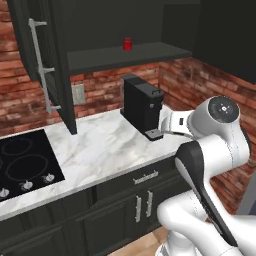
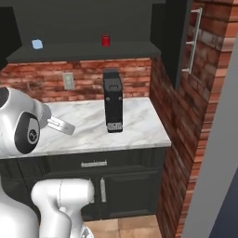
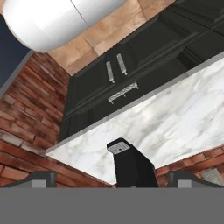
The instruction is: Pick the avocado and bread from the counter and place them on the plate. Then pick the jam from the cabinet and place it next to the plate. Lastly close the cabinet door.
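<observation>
Our claw point(image 3: 112, 177) hangs wide open and empty in front of the black coffee machine point(image 1: 143, 106).

Nearest us are the dark drawer fronts point(image 1: 145, 177) with silver handles, then the marble counter point(image 1: 105, 145), with a black cooktop point(image 1: 25, 162) at its left end. The coffee machine stands toward the brick back wall. Farthest and highest, the jam point(image 1: 127, 44) stands on the shelf of the open cabinet point(image 1: 125, 56), whose cabinet door point(image 1: 42, 60) is swung out to the left.

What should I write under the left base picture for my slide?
Open cabinet door above the counter, jam on the shelf, coffee machine below.
</observation>
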